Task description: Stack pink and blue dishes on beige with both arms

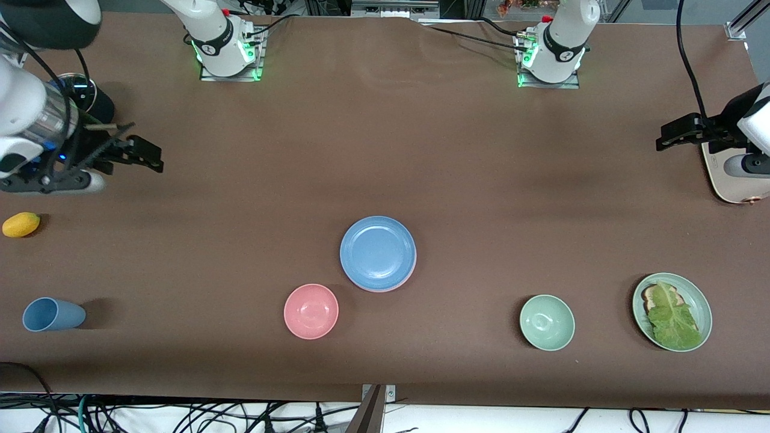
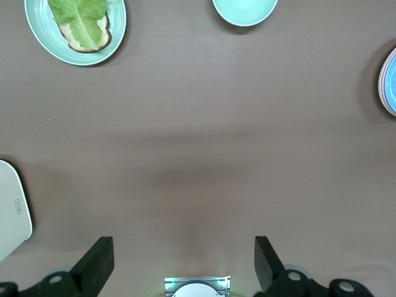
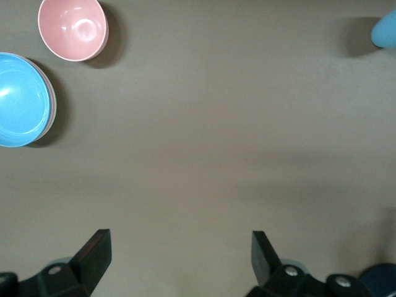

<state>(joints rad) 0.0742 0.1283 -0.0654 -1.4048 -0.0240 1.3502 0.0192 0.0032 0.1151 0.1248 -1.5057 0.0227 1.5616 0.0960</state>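
The light blue plate (image 1: pixel 377 251) lies on top of a stack at the middle of the table. A thin rim of the pink plate (image 1: pixel 394 288) peeks out under it. The beige plate is hidden beneath them. The stack also appears at the edge of both wrist views, as the blue plate (image 3: pixel 21 99) and the blue plate (image 2: pixel 392 80). My right gripper (image 1: pixel 141 153) hangs open over the right arm's end of the table, nothing between its fingers (image 3: pixel 93 250). My left gripper (image 1: pixel 674 135) hangs open by the toaster, fingers (image 2: pixel 99 260) empty.
A pink bowl (image 1: pixel 311 311) sits beside the stack, nearer the camera. A green bowl (image 1: pixel 547 322) and a green plate (image 1: pixel 692 293) with toast and lettuce lie toward the left arm's end. A cream toaster (image 1: pixel 731 183), a blue cup (image 1: pixel 53 314) on its side and a yellow fruit (image 1: pixel 21 224) are also there.
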